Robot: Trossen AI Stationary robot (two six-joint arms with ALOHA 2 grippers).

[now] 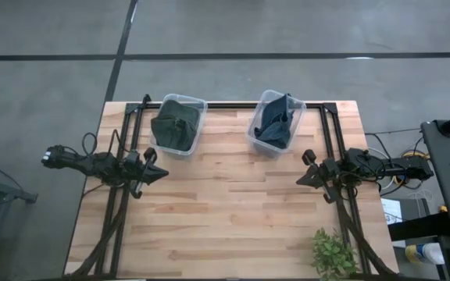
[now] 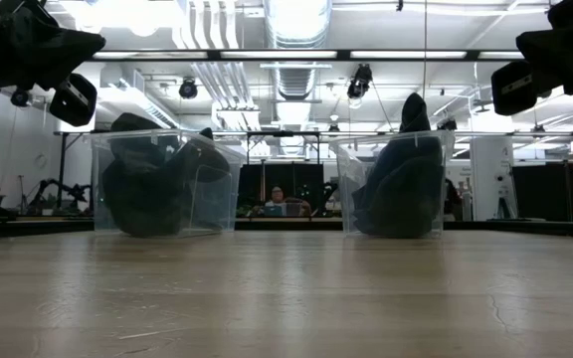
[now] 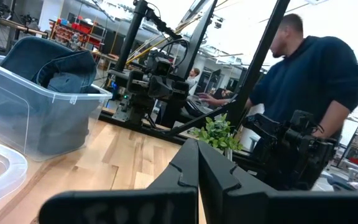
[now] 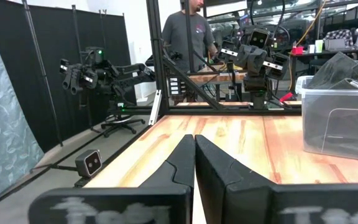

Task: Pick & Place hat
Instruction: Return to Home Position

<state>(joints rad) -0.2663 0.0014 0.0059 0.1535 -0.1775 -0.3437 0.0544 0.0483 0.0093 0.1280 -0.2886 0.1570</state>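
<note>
A dark green hat (image 1: pixel 175 125) sits in the left clear bin (image 1: pixel 180 146), and a dark blue hat (image 1: pixel 275 123) sits in the right clear bin (image 1: pixel 255 134), part of it rising above the rim. Both bins stand at the table's far edge. My left gripper (image 1: pixel 162 173) hovers shut above the table's left side, near the left bin. My right gripper (image 1: pixel 300 181) hovers shut above the table's right side, near the right bin. The left wrist view shows the blue hat (image 3: pixel 55 68) in its bin; the right wrist view shows the green hat's bin (image 4: pixel 340 118).
A small green plant (image 1: pixel 333 254) stands at the table's near right corner. Black frame rails (image 1: pixel 123 195) run along both sides of the wooden table (image 1: pixel 225 218). Bare wood lies between the grippers. People stand and sit in the room beyond.
</note>
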